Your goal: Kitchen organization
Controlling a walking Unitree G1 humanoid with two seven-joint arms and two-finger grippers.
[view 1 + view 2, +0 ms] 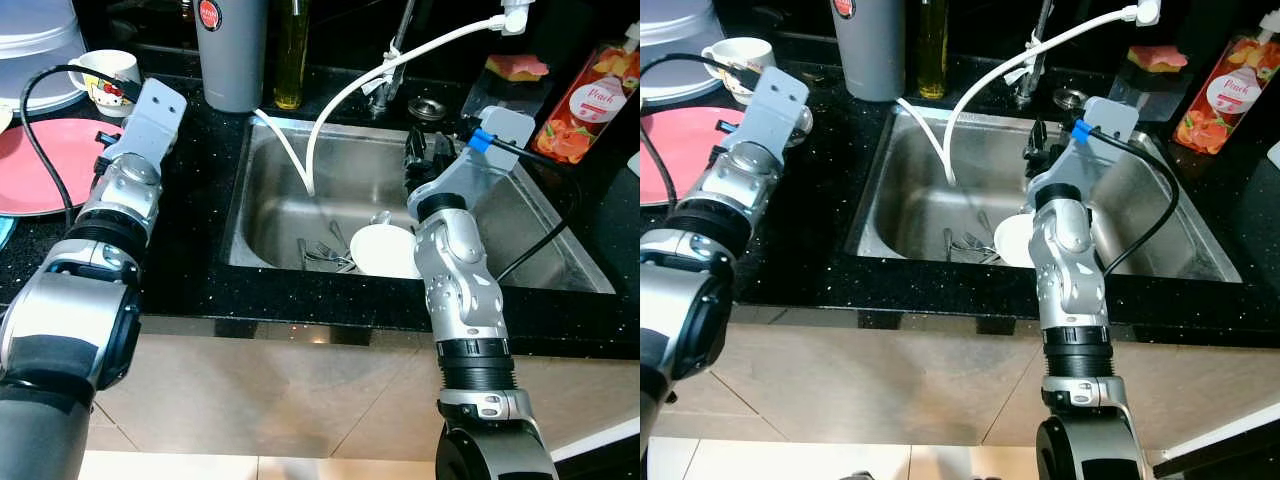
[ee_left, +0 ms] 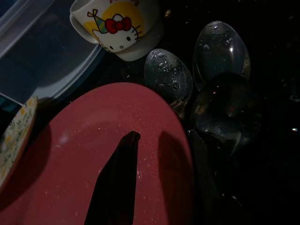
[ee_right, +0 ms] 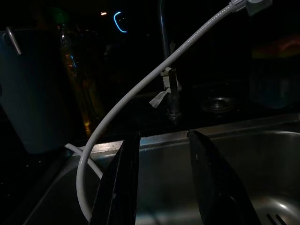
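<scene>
**Both arms reach over a black tabletop and steel sink**

Left eye view: the steel sink (image 1: 262,190) sits mid-frame, sunk in the black speckled tabletop (image 1: 190,250). A white bowl (image 1: 383,250) and some forks (image 1: 325,255) lie at its lower middle, with bare basin floor around the white hose (image 1: 340,100) that dips in from the upper right. The right pincer (image 1: 425,152) hangs above the basin's right part, higher in frame than the bowl and apart from it. At upper left, the pink plate (image 1: 55,160) lies near the tabletop's edge beside a Hello Kitty mug (image 1: 105,78). A pump bottle at upper right reads "Peach" (image 1: 590,105). A grey tumbler (image 1: 232,50) stands at the sink's back rim.

Left wrist view: the left pincer (image 2: 154,140) hovers over the pink plate, one black finger (image 2: 117,183) distinct, the other lost in the dark, so I cannot tell its state. Three metal spoons (image 2: 220,51) lie beside the plate.

Right wrist view: the right pincer's fingers (image 3: 117,187) stand parted, empty.
</scene>
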